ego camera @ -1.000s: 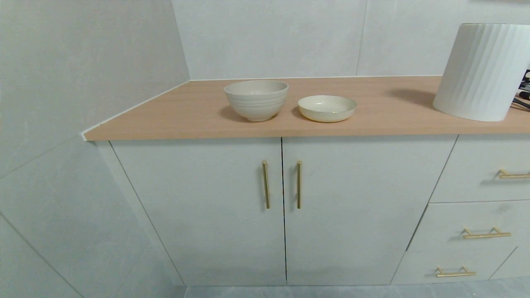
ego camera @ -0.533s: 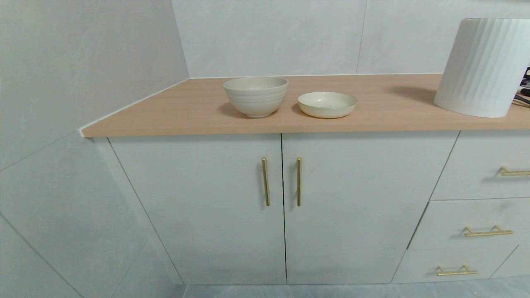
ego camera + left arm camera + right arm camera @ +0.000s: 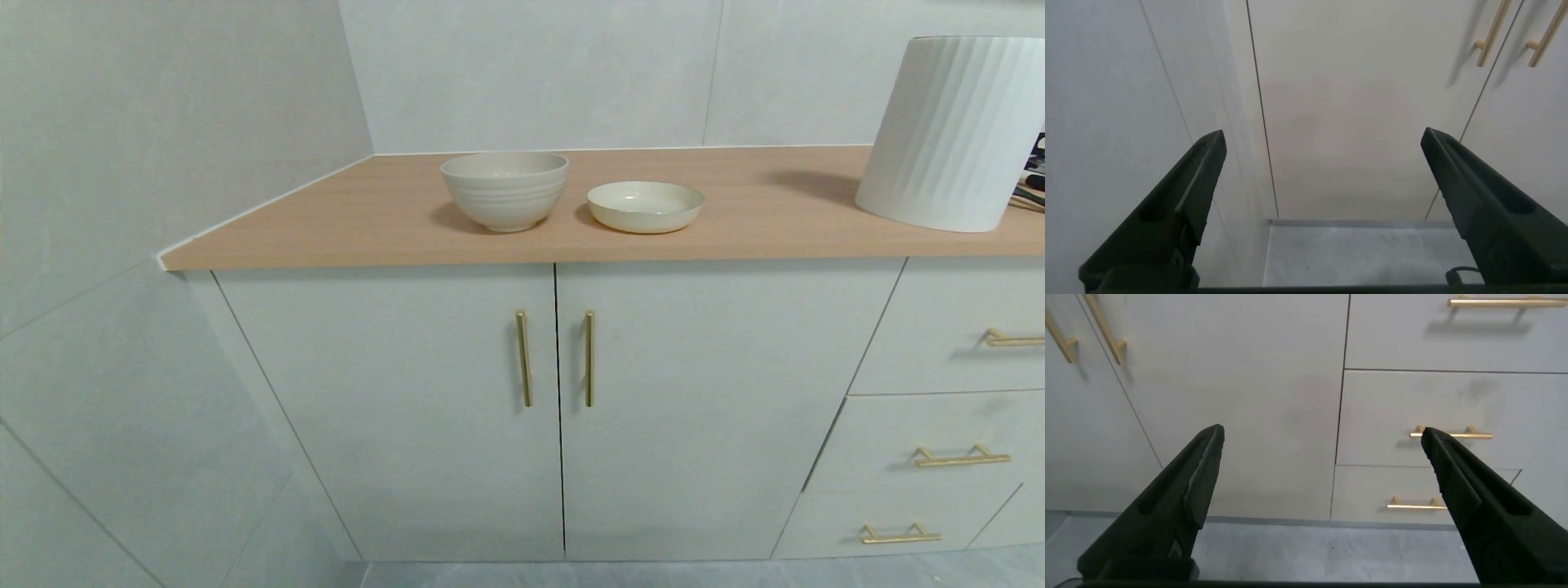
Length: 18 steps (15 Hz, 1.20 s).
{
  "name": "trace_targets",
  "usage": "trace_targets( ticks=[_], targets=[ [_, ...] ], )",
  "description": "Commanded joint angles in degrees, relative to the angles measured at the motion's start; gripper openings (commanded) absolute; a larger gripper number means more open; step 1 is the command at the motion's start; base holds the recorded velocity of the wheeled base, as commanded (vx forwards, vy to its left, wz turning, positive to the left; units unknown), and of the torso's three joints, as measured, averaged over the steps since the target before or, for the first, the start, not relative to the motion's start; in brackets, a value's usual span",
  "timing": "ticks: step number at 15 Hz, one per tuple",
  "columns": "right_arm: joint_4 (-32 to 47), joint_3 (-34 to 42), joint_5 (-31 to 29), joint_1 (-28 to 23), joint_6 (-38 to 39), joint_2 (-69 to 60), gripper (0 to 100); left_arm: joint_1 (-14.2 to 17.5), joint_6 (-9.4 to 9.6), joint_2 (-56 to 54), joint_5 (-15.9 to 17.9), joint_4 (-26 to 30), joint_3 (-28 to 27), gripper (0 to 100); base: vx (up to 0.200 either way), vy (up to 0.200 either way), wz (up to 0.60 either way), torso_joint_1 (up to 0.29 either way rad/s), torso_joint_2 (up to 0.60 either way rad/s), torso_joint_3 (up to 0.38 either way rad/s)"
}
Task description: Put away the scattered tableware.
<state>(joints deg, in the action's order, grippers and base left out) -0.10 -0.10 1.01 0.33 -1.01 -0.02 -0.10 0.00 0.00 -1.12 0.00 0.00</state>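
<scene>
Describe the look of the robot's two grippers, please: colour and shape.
The left gripper and the right gripper look alike. Each has two matte dark grey fingers, long and flat-sided, tapering to a narrow tip. No markings show on them.

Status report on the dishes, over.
Left hand and right hand open, empty. Bowl and dish on the counter, side by side, apart. Cabinet doors below shut.

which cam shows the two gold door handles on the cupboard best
The head view: both door handles stand full length, upright, either side of the seam between the shut doors. The left wrist view catches just their ends, cut off at the edge; the right wrist view likewise.
</scene>
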Motion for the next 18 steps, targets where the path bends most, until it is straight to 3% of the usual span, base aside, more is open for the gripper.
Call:
trace_targets(
  ticks=[1, 2, 5, 9, 10, 12, 13, 15, 18],
  targets=[
    [-0.78, -1.48, 0.31, 0.02, -0.04, 0.02, 100, 0.01, 0.00, 0.09, -0.02, 0.00, 0.00, 100, 0.000, 0.000, 0.00, 0.000, 0.00, 0.000],
    [-1.31, -5.26, 1.36, 0.02, 1.36, 0.02, 100, 0.01, 0.00, 0.09, -0.02, 0.00, 0.00, 100, 0.000, 0.000, 0.00, 0.000, 0.00, 0.000],
    [2.47, -6.76, 8.66, 0.02, 2.95, 3.10, 100, 0.01, 0.00, 0.09, -0.02, 0.00, 0.00, 100, 0.000, 0.000, 0.00, 0.000, 0.00, 0.000],
    [2.73, -7.64, 8.74, 0.64, -2.06, 21.47, 100, 0.01, 0.00, 0.09, -0.02, 0.00, 0.00, 100, 0.000, 0.000, 0.00, 0.000, 0.00, 0.000],
    [2.38, -7.99, 9.97, 1.34, -2.77, 24.02, 100, 0.01, 0.00, 0.09, -0.02, 0.00, 0.00, 100, 0.000, 0.000, 0.00, 0.000, 0.00, 0.000],
    [1.06, -11.33, 17.97, 6.17, -2.06, 31.40, 100, 0.01, 0.00, 0.09, -0.02, 0.00, 0.00, 100, 0.000, 0.000, 0.00, 0.000, 0.00, 0.000],
    [0.19, -13.96, 18.24, 7.23, -1.36, 36.41, 100, 0.01, 0.00, 0.09, -0.02, 0.00, 0.00, 100, 0.000, 0.000, 0.00, 0.000, 0.00, 0.000],
    [-5.44, -17.48, 18.32, 8.90, -1.27, 47.13, 100, 0.01, 0.00, 0.09, -0.02, 0.00, 0.00, 100, 0.000, 0.000, 0.00, 0.000, 0.00, 0.000],
    [-17.83, -18.54, 17.71, 17.95, -0.13, 61.28, 100, 0.01, 0.26, 0.09, -0.02, 0.00, 0.00, 100, 0.000, 0.000, 0.00, 0.000, 0.00, 0.000]
  ],
)
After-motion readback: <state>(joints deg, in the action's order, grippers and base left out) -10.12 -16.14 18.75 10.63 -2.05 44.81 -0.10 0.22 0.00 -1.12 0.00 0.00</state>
